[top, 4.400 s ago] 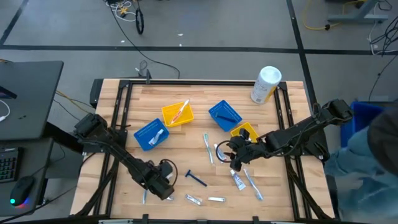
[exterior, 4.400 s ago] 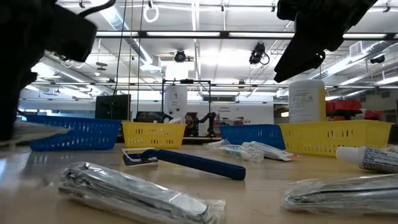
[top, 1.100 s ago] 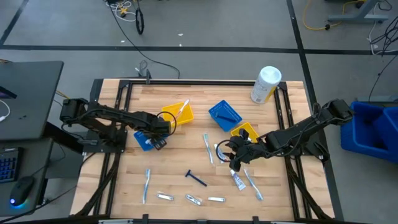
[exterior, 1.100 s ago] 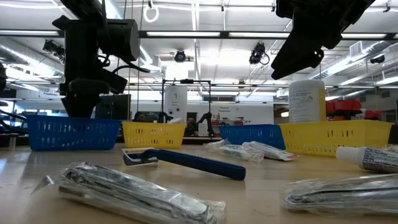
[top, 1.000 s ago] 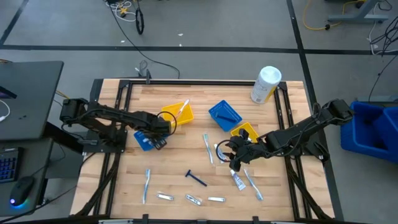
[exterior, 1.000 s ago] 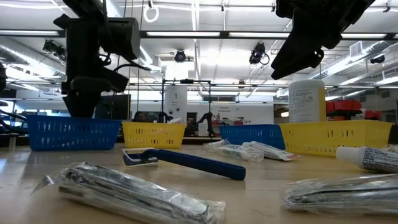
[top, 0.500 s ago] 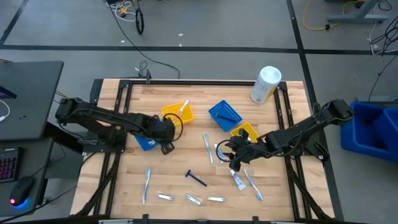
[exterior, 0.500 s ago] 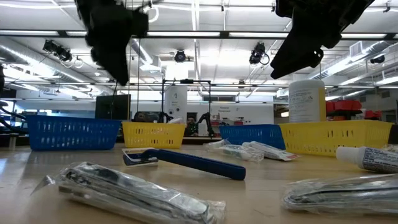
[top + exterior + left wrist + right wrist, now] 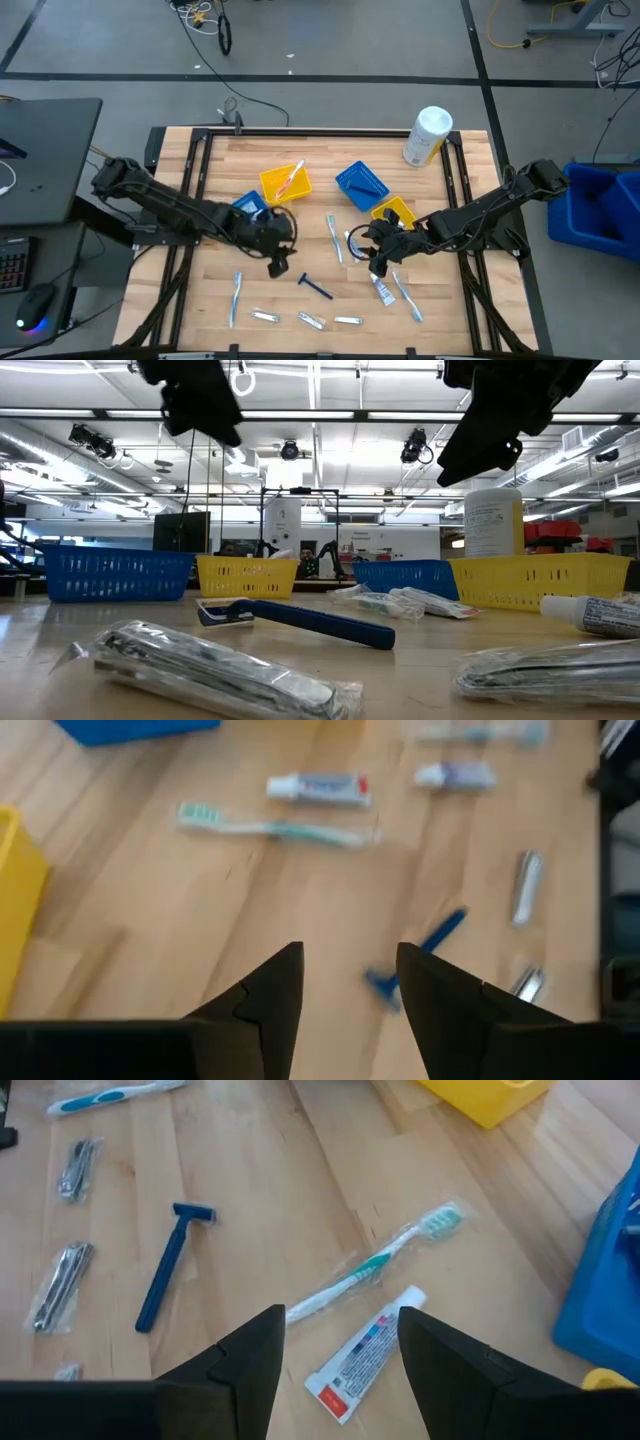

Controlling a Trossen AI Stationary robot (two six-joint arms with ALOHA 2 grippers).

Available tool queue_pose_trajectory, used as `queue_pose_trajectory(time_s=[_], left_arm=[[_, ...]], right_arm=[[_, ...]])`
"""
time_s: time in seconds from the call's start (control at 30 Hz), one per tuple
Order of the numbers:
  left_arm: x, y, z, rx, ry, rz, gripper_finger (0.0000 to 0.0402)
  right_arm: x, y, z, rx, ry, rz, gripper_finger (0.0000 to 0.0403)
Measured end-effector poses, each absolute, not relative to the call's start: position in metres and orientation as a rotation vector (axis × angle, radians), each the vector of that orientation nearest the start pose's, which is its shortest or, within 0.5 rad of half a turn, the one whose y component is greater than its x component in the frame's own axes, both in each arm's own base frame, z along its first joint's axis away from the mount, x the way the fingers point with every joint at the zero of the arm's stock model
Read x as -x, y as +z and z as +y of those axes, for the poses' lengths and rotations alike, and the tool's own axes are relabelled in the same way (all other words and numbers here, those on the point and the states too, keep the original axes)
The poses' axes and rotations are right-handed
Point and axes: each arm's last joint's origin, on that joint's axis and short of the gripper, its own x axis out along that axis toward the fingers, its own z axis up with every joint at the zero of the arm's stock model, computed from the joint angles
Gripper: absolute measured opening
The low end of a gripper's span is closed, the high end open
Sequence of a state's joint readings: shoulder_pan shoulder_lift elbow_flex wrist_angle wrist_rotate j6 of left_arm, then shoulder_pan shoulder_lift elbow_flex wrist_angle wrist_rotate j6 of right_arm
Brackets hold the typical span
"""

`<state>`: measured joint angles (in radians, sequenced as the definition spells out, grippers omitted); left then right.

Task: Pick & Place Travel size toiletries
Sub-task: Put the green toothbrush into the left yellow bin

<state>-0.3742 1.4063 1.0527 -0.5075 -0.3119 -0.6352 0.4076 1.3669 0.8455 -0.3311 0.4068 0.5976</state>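
The travel size toiletries lie loose on the wooden table: a dark blue razor [image 9: 315,287] [image 9: 420,955] [image 9: 170,1265], a light toothbrush [image 9: 334,238] [image 9: 370,1265], a toothpaste tube [image 9: 382,290] [image 9: 365,1352], another toothbrush [image 9: 237,298] and clear-wrapped pieces [image 9: 311,321]. My left gripper [image 9: 278,266] [image 9: 350,970] hangs open above the table, just left of the razor, with nothing between its fingers. Right of the middle, my right gripper [image 9: 376,264] [image 9: 340,1330] hangs open above the toothbrush and tube.
Two blue bins [image 9: 245,208] [image 9: 361,185] and two yellow bins [image 9: 285,183] [image 9: 393,212] stand mid-table; one yellow bin holds a red toothbrush. A large white container [image 9: 428,135] stands at the far right corner. A toothbrush [image 9: 408,298] lies near the right front.
My left gripper has left the spot above the left blue bin. It has gone up and toward the table's near edge and right, toward the razor, and has tipped from pointing down to slanting. My right gripper has kept still.
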Motion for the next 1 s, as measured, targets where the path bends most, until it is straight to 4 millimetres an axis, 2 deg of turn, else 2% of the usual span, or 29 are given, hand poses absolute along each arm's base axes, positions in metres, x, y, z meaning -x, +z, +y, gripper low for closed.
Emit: queue_pose_trajectory(time_s=[0.3,0.63,1.0], left_arm=[[-0.287,0.241,-0.128,0.238,0.109,0.780,0.0166],[-0.295,0.236,-0.145,0.235,0.047,0.717,0.0166],[-0.301,0.208,-0.164,0.254,0.047,0.766,0.0166]], right_arm=[[-0.256,0.216,0.099,-0.233,-0.215,0.763,0.0199],[-0.257,0.213,0.103,-0.248,-0.183,0.780,0.0204],[-0.258,0.202,0.123,-0.238,-0.134,0.793,0.0199]])
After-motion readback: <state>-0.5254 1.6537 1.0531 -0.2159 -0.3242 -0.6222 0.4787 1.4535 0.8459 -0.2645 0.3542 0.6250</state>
